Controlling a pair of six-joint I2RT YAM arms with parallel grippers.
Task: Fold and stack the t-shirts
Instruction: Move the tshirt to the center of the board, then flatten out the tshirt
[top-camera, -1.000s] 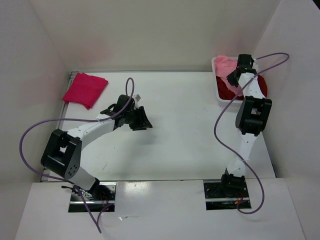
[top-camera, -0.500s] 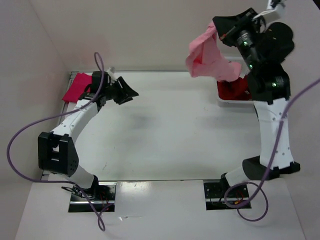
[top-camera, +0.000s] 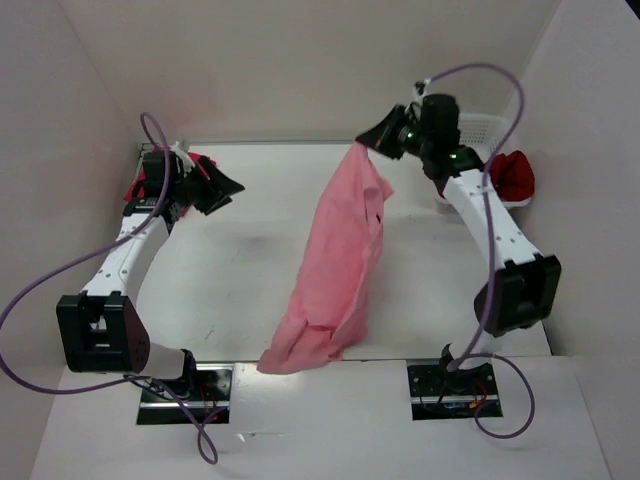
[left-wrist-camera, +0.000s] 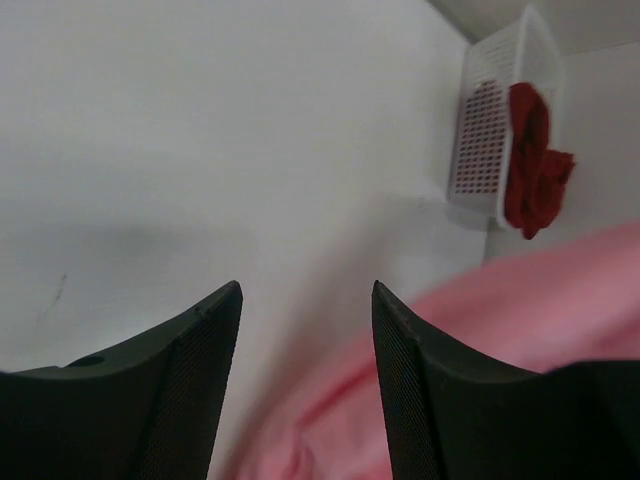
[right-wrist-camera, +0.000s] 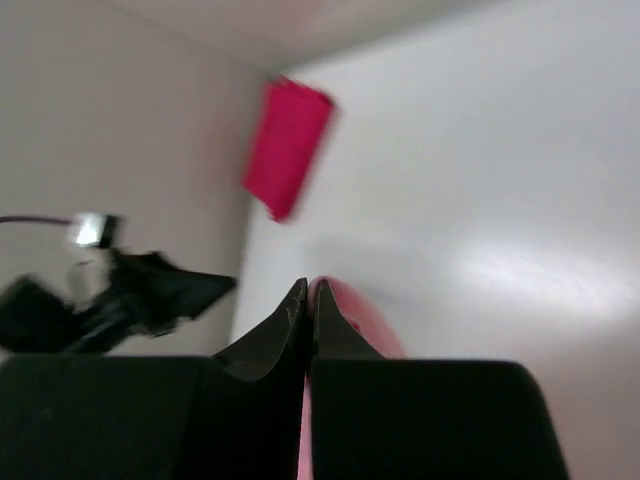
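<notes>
The right gripper (top-camera: 366, 143) is raised over the far middle of the worktop (top-camera: 250, 270), its jaws pinched shut on one edge of the pink shirt (top-camera: 345, 240). In the right wrist view a sliver of pink shows between the closed tips. Held high by that one spot, the shirt hangs in a long, loose drape that runs toward the near edge and ends in a bunch. I cannot tell whether that bunch rests on the worktop. Lifting it this way probably lets the cloth fall open under its own weight so it can be laid out flat for folding. The left gripper (top-camera: 230, 186) sits at the far left corner with its jaws well apart and nothing between them, as the left wrist view shows, with the hanging pink shirt and the basket beyond the fingers (left-wrist-camera: 200, 350). It is over or just beside the crimson shirt (right-wrist-camera: 290, 145), which lies folded in that corner as the likely base of the stack. The open left gripper looks free to help spread the pink shirt. The dark red shirt (top-camera: 512, 175) hangs over the rim of the basket (top-camera: 478, 125) at the far right corner, not yet folded.
</notes>
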